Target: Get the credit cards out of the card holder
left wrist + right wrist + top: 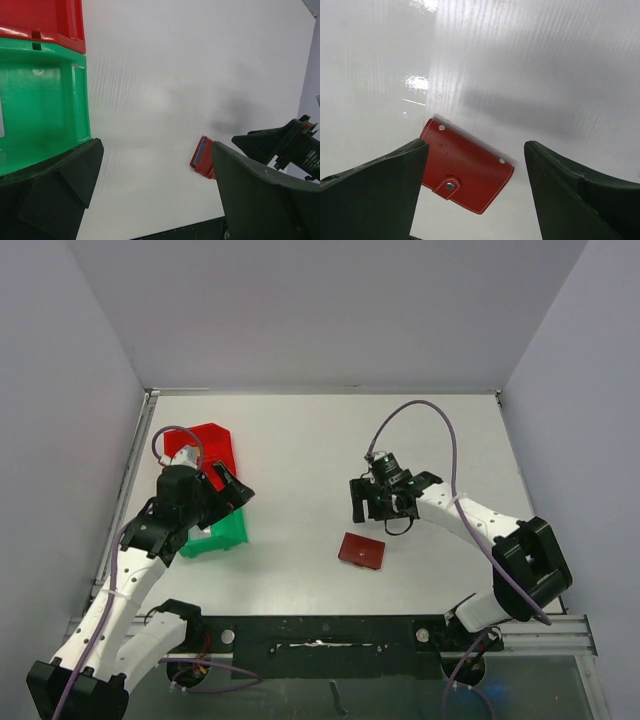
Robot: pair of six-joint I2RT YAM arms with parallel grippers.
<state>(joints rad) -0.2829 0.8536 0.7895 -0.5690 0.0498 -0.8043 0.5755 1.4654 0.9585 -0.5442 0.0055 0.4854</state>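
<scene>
The card holder (361,550) (465,165) is a dark red wallet lying flat and folded shut on the white table, its tab snapped down. A pale blue edge of the card holder (201,156) shows in the left wrist view. No credit cards are in view. My right gripper (372,504) (475,200) hovers above the holder's far side, open, nothing between its fingers. My left gripper (233,487) (155,195) stands open beside the bins at the left, well apart from the holder.
A red bin (208,452) and a green bin (222,532) (40,115) sit side by side at the left under my left arm. Grey walls close the table on three sides. A black rail (330,635) runs along the near edge.
</scene>
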